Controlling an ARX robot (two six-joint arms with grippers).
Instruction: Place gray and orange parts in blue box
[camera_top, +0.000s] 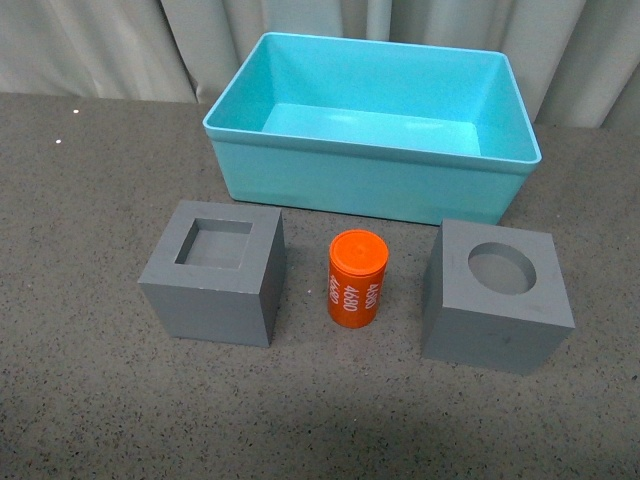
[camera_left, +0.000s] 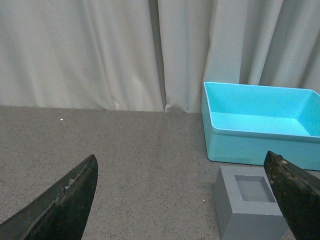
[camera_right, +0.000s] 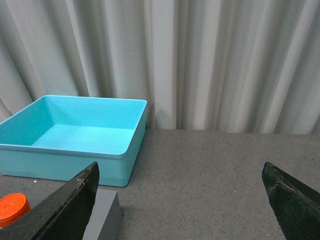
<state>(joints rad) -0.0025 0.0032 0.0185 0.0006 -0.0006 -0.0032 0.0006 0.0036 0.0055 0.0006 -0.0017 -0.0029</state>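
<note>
Gray tbl (camera_top: 80, 200), pale curtain (camera_top: 100, 45) bhd blue box (camera_top: 370, 190)

Pale pleated curtain (camera_top: 100, 40) is hanging across 12 o'clock; dark speckled tabletop (camera_top: 80, 400) is spreading toward 6.

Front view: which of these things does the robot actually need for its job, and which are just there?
Part of the job:
- blue box
- gray cube with square recess
- gray cube with round recess
- orange cylinder

Just there:
- table
- curtain
</note>
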